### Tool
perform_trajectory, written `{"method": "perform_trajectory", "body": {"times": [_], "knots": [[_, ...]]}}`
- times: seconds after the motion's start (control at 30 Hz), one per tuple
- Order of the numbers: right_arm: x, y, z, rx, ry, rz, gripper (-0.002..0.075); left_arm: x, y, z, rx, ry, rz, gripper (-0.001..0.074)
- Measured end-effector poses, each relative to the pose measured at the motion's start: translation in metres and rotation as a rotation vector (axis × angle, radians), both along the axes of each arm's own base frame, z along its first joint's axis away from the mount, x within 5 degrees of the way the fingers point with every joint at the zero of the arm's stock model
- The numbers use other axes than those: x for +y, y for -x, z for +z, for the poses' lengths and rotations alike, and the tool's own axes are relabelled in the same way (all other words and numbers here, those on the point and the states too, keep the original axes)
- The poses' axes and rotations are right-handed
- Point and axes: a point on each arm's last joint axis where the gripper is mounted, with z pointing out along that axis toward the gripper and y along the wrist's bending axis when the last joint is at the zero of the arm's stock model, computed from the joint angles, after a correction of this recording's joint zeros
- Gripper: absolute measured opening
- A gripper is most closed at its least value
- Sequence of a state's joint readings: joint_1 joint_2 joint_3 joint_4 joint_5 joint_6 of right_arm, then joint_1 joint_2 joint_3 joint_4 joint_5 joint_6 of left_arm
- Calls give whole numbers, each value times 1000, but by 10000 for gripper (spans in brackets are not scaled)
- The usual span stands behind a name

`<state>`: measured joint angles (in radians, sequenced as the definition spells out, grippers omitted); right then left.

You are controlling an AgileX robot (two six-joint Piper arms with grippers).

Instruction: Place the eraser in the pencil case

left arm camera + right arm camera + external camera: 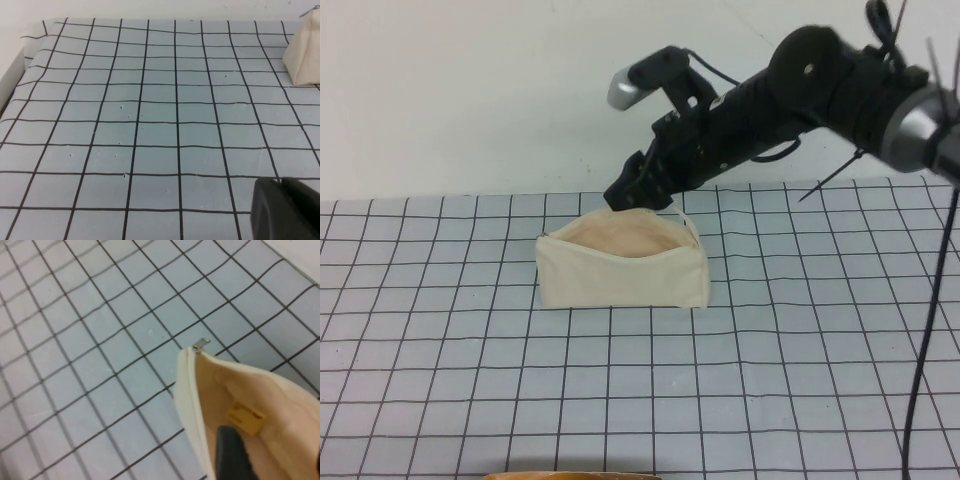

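Note:
The cream pencil case (620, 265) stands open on the grid mat, its pinkish lining showing. My right gripper (638, 192) hangs just over its open mouth at the back rim. In the right wrist view the yellow eraser (245, 417) lies loose on the lining inside the pencil case (192, 405). My right gripper (275, 460) is open and empty, with one dark finger (232, 455) just short of the eraser. My left gripper (287, 210) is low over bare mat, fingers together, far from the pencil case (306, 52); it is out of the high view.
The grid mat (800, 360) covers the table up to a white wall behind. The pouch's zip pull (201, 344) sticks out at one end and its thin loop strap (688, 226) at the other. A tan object (570, 474) pokes in at the near edge.

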<state>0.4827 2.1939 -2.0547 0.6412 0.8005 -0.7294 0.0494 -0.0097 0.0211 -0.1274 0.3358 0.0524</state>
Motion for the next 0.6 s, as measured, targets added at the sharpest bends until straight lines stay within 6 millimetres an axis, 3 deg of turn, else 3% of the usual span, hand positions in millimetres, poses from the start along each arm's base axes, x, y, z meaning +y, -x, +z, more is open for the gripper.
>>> {"method": "perform_trajectory", "body": {"times": [0.13,0.3,0.4,0.6], "knots": [[-22,10,35,55,-34,-31,223,0,0,0,0,0,0,-1],[-78,33,106,34,-103,-38,39,0,0,0,0,0,0,-1],[-98,61,143,-28,-91,12,11,0,0,0,0,0,0,-1],[-115,127,205,-175,-91,101,0,0,0,0,0,2,1,-1]]}}
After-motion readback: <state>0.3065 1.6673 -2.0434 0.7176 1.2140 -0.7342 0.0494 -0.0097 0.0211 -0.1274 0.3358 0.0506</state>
